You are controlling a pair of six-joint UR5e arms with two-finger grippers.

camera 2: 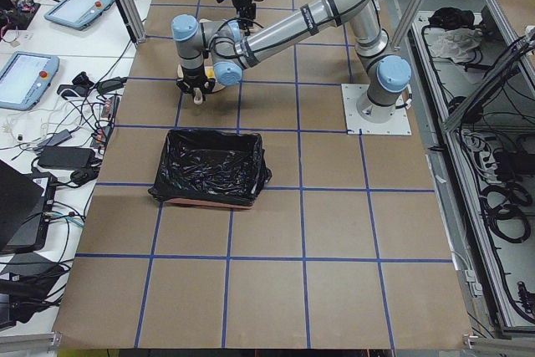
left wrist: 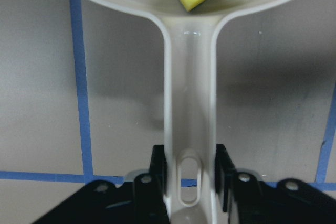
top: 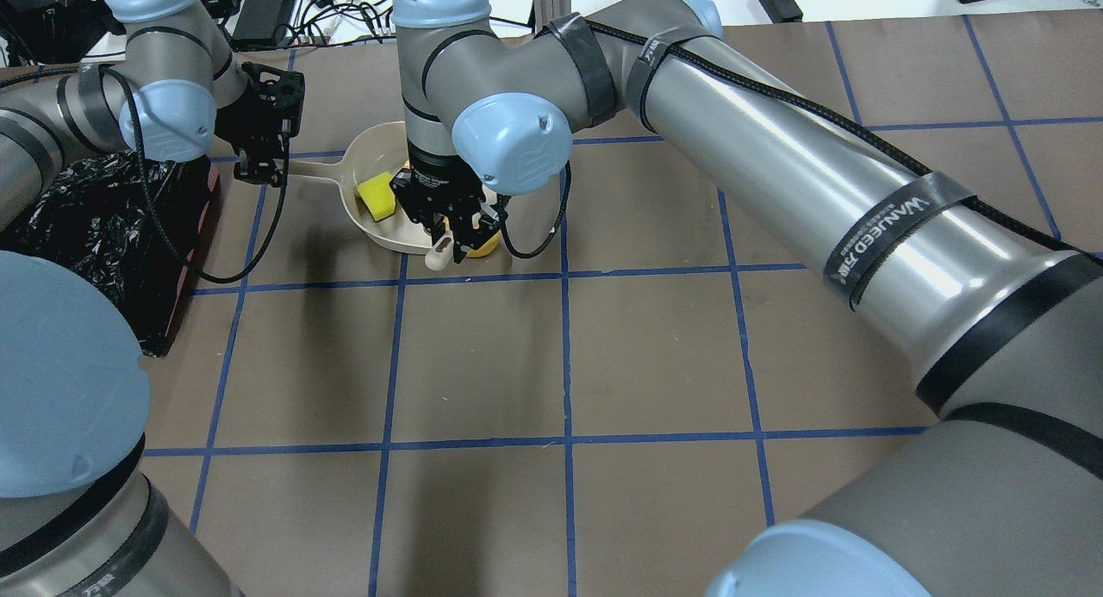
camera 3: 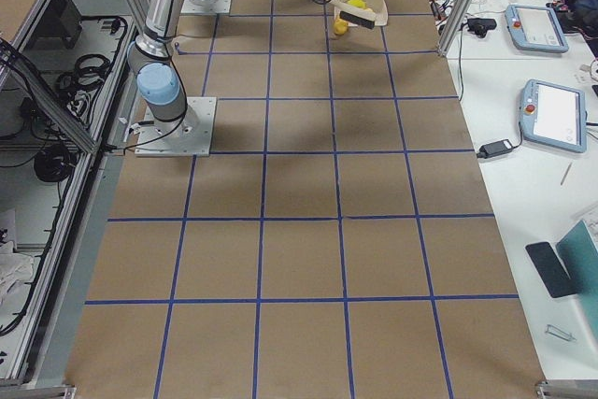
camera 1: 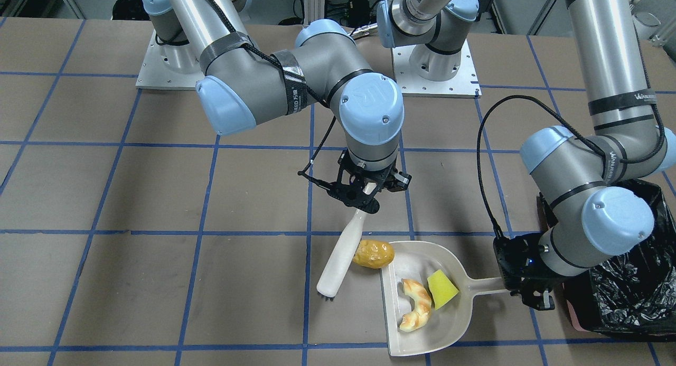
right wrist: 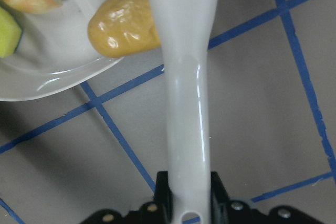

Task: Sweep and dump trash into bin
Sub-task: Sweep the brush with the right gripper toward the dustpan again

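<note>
Right gripper (camera 1: pixel 364 196) pinched brush (camera 1: pixel 340 256); left gripper (camera 1: pixel 520 291) clamped dustpan (camera 1: pixel 449 324); potato lump (camera 1: pixel 373 253) (at lip) risked rolling aside under glancing stroke.

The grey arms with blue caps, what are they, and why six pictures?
They are two robot arms at a table, each ending in a two-finger gripper. Two pictures look down on the table, two look from its ends, and two come from cameras on the wrists. The right gripper is shut on a brush; the left gripper grips a dustpan by its handle. In the dustpan lie a bread piece and a yellow sponge; a potato-like lump sits at its lip. A bin with a black bag stands by the left arm.
</note>
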